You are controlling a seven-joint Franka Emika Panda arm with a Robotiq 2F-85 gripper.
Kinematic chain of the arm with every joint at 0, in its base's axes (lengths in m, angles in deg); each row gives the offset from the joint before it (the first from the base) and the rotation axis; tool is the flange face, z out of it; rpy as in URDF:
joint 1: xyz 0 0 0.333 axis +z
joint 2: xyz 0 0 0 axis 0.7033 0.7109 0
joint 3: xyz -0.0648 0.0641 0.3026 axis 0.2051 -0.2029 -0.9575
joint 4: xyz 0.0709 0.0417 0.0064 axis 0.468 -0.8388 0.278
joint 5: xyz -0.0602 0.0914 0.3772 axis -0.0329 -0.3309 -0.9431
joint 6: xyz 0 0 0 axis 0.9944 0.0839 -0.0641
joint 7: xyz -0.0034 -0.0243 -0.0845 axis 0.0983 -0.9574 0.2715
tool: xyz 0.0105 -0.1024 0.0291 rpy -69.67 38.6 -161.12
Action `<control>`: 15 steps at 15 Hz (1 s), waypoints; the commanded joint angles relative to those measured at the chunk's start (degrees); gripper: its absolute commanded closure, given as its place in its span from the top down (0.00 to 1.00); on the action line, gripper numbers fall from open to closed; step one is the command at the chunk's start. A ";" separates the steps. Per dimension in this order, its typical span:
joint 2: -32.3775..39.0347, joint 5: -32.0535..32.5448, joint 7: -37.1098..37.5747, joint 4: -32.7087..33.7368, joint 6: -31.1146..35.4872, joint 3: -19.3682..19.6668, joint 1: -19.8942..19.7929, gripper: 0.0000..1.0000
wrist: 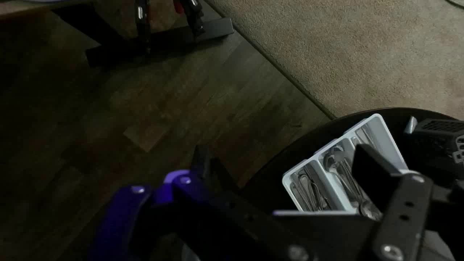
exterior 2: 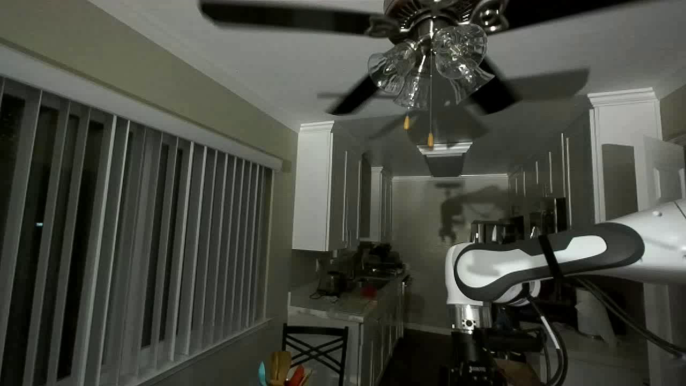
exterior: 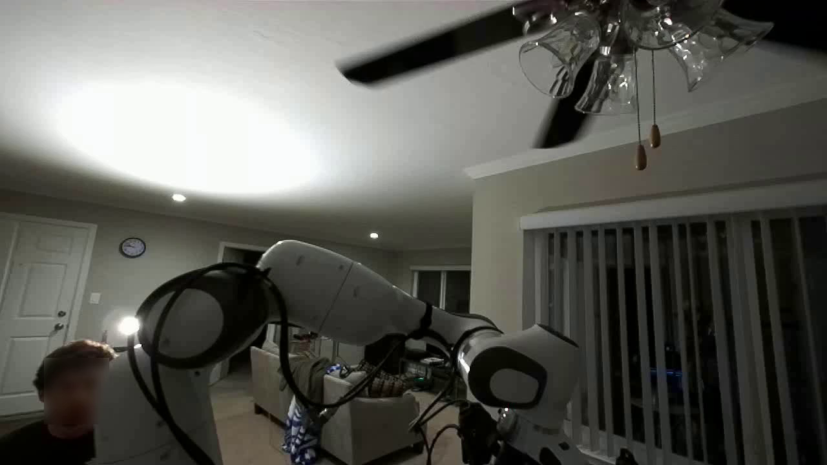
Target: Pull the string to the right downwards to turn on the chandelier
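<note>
Two strings (exterior 2: 431, 102) hung straight down, high above our tool (wrist: 282, 159) and left of it in an exterior view; we saw its fingers (wrist: 371, 170) spread, holding nothing.

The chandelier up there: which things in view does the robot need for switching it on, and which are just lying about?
For the job:
chandelier, unlit
pull strings, two of them; which counts as right, I cannot tell
gripper, open

Just lying about:
cutlery tray
cooking utensils
blue-and-white cloth
wall clock
</note>
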 commanded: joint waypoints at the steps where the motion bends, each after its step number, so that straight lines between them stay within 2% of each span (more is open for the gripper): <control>1: 0.02 -0.10 -0.11 0.09 -0.13 -0.42 -0.49 1.00; 7: 0.02 -0.10 -0.11 0.09 -0.13 -0.42 -0.49 1.00; 11: 2.61 0.37 -6.12 2.78 14.71 -1.01 0.42 1.00; 15: 4.13 5.33 -7.33 5.05 27.24 -1.83 0.17 1.00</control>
